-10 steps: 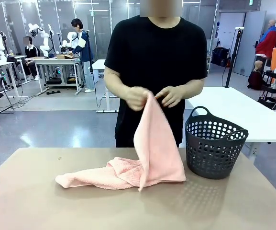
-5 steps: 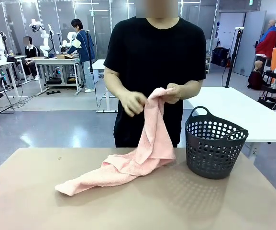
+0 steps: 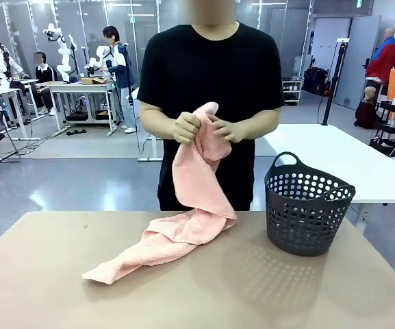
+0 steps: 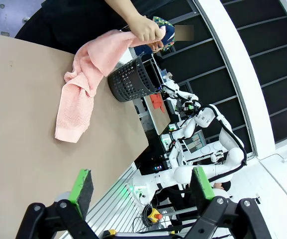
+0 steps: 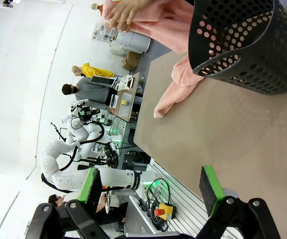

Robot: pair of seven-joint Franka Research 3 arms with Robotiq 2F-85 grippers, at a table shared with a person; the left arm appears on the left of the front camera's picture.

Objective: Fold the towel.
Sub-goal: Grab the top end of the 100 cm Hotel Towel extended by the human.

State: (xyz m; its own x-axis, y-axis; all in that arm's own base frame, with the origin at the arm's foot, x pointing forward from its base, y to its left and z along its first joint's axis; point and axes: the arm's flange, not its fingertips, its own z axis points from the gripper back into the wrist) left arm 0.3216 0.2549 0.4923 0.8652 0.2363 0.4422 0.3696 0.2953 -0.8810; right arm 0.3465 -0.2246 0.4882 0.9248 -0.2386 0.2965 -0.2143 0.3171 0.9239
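Towel (image 3: 196,179) lifted higher, hands (image 3: 187,127) gripping top

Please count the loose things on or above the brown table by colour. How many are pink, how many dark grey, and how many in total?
Pink: 1, the towel
Dark grey: 1, the perforated basket
Total: 2
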